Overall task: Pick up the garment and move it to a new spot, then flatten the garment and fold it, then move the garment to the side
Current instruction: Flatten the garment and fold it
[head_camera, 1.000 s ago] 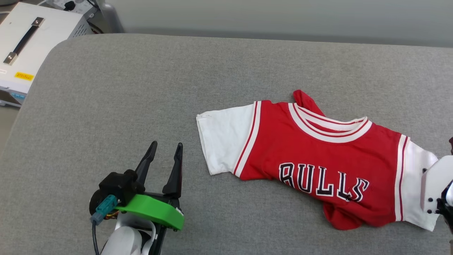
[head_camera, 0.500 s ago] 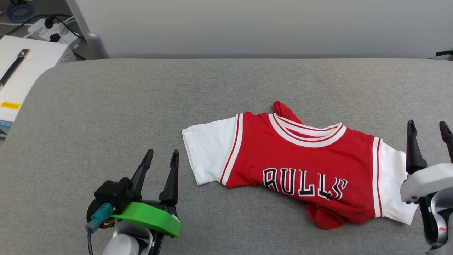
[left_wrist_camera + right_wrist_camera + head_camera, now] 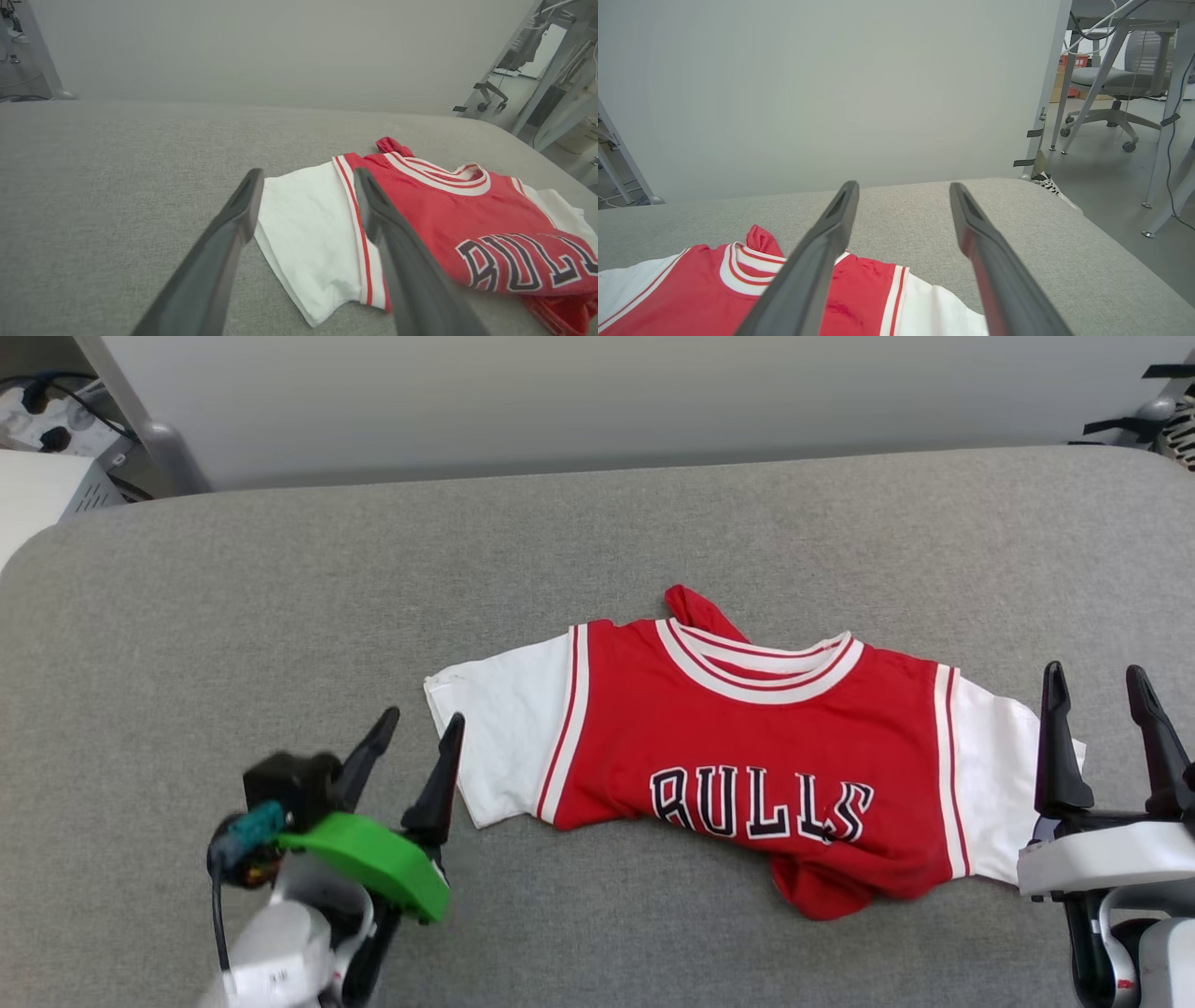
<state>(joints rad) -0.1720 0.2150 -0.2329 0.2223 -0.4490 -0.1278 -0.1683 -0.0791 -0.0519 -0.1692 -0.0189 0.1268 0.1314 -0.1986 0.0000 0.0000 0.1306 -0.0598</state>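
Since a second ago the right end effector [image 3: 1094,670] stands at the lower right with both fingers showing, where before only its pale casing lay over the white sleeve. Head camera swings as well, so the scene's slide is not the cloth's. By contrast the left end effector [image 3: 423,717] stays in view at lower left, moving and slightly blurred.

Both end effectors are spread wide, nothing between the fingers.

Position: the garment [image 3: 747,747] lies face up on the grey bench [image 3: 280,597], right of middle. Long axis runs sleeve to sleeve, across the bench, dipping a little toward the near right. Its collar [image 3: 761,667] faces the far edge. Its hem [image 3: 822,896] is bunched under toward the near edge, so it is not flat.

Key relation: garment sits between the two end effectors. Its left sleeve [image 3: 504,737] lies just beside the left one, ahead and to that one's right, apart. Its right sleeve [image 3: 990,784] reaches under the right one's inner finger; there is no contact. Right arm looks the nearer.

Judgement: a two-armed pick at the sleeves or shoulders suits, each arm needing only a short move inward.
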